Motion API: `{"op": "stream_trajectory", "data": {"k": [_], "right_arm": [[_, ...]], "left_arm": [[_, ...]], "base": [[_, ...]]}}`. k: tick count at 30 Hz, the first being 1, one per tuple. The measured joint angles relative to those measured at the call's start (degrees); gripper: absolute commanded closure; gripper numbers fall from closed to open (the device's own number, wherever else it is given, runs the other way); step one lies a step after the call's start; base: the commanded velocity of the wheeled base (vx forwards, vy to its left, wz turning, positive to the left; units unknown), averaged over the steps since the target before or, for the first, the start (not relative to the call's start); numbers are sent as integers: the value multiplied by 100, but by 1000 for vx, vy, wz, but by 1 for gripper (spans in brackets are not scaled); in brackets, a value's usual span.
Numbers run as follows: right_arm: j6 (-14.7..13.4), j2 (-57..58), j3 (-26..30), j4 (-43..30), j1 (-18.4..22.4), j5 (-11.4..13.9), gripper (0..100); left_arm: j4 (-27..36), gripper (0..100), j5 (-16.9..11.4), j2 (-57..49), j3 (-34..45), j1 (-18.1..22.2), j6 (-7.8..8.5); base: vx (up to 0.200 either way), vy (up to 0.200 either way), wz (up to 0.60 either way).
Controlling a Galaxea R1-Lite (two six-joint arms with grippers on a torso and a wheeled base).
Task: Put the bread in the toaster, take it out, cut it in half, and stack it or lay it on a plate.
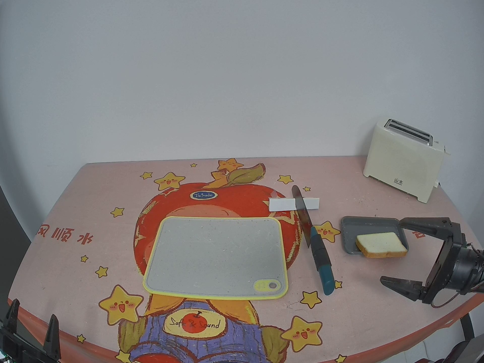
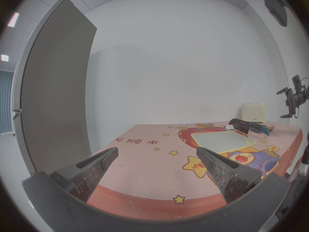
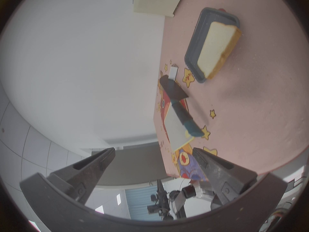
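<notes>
On the right side of the table (image 1: 353,187), the bread (image 1: 381,244) lies flat in a shallow grey tray (image 1: 353,226). It is one thick, whole slice with a pale cream face and a golden-brown crust. The cream toaster (image 1: 403,160) stands behind the tray, apart from it, slots upward. The knife (image 1: 317,248) lies between the tray and the board (image 1: 217,255). The right pincer (image 1: 392,251) hovers just right of the tray, jaws wide apart, holding nothing. The left pincer (image 2: 157,150) is at the table's near left edge, jaws likewise apart.
</notes>
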State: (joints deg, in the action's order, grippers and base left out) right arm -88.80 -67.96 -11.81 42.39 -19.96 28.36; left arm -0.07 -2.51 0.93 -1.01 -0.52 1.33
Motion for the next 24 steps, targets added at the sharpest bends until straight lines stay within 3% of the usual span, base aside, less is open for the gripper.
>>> {"op": "stream_trajectory", "data": {"k": [3, 8, 15, 24], "right_arm": [[-16, -202, 250, 279, -10, -260, 0], [-29, -389, 777, 833, 61, -395, 0], [-13, -712, 877, 1022, 277, -411, 0], [-7, -1415, 1028, 2072, 640, -413, 0]], "left_arm": [[0, 0, 0, 0, 0, 0, 0], [0, 0, 2, 0, 0, 0, 0], [0, 0, 0, 0, 0, 0, 0], [0, 0, 0, 0, 0, 0, 1]], "base": [[0, 0, 0], [0, 0, 0], [0, 0, 0], [0, 0, 0]]}}
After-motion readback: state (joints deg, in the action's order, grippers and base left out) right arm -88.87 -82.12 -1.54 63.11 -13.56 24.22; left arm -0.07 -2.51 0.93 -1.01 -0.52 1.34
